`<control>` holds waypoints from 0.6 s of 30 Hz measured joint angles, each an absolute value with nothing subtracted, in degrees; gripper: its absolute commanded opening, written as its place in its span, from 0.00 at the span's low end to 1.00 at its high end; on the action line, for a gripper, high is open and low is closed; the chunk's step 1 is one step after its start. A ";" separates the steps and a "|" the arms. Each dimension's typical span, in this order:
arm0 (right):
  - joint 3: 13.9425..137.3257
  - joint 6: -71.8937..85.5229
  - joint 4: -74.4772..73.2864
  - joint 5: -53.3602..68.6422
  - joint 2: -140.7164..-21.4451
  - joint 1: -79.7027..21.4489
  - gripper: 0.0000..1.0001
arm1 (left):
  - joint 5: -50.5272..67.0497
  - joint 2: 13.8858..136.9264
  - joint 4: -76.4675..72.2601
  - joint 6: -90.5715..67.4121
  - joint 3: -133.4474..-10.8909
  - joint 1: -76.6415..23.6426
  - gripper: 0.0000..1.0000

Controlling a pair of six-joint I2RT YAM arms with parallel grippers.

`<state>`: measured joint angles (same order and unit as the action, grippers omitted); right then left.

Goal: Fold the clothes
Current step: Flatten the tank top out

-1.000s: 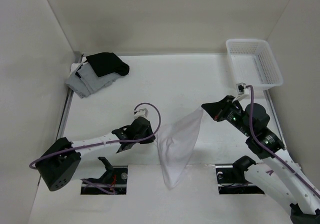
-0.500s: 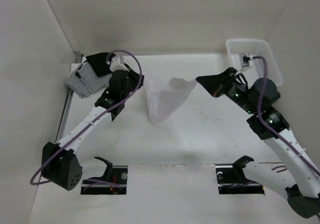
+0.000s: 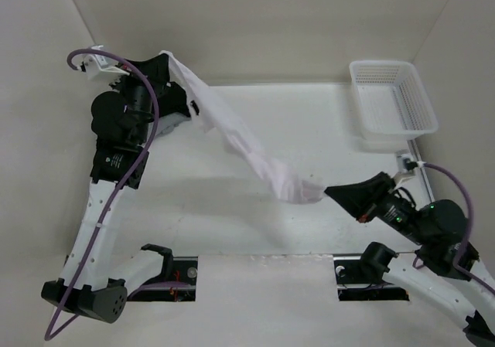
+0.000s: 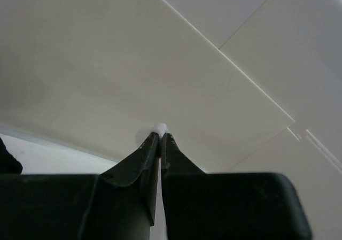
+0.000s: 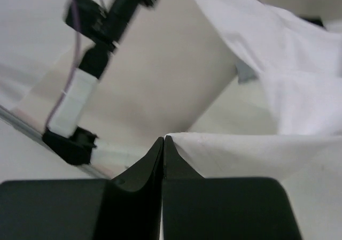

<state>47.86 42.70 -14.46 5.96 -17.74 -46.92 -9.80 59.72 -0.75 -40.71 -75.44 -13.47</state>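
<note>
Above the table (image 3: 309,115), the shirt (image 3: 240,134) spans mid-air from the far-left corner toward the right edge. One end is pinched by the left gripper (image 3: 161,59), the other by the right gripper (image 3: 329,192). Step judged: spreading out. Next move calls for lowering it flat, taut, without bunching.

The white table (image 3: 309,123) is boxed in by pale walls on three sides. A white mesh basket (image 3: 394,100) stands in its far right corner. In the far left corner a black garment (image 3: 175,100) lies on a folded grey one (image 3: 168,124) – both largely hidden behind an arm. Both arm bases sit at the near edge.
</note>
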 measured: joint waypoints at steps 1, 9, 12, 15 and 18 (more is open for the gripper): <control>45.28 43.53 -15.57 5.15 -16.73 -48.51 0.00 | -9.72 59.72 -1.23 -40.34 -75.57 -13.41 0.03; 24.91 50.35 -22.44 -2.04 -25.78 -54.50 0.00 | -7.66 65.89 -13.08 -41.32 -59.27 -11.49 0.03; 22.35 51.29 -24.82 -5.65 -32.18 -53.76 0.00 | -5.23 76.09 -14.48 -44.71 -55.55 -9.65 0.02; 22.81 50.72 -24.88 -7.79 -31.68 -51.79 0.00 | -3.53 83.35 -12.47 -46.87 -55.44 -9.13 0.02; 25.65 48.99 -23.88 -8.67 -30.24 -48.69 0.00 | -2.85 82.50 -11.07 -47.33 -56.29 -10.24 0.02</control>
<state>25.65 48.99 -23.88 -8.67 -30.24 -48.69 -2.85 82.50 -11.07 -47.33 -56.29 -10.24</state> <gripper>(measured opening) 0.006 0.034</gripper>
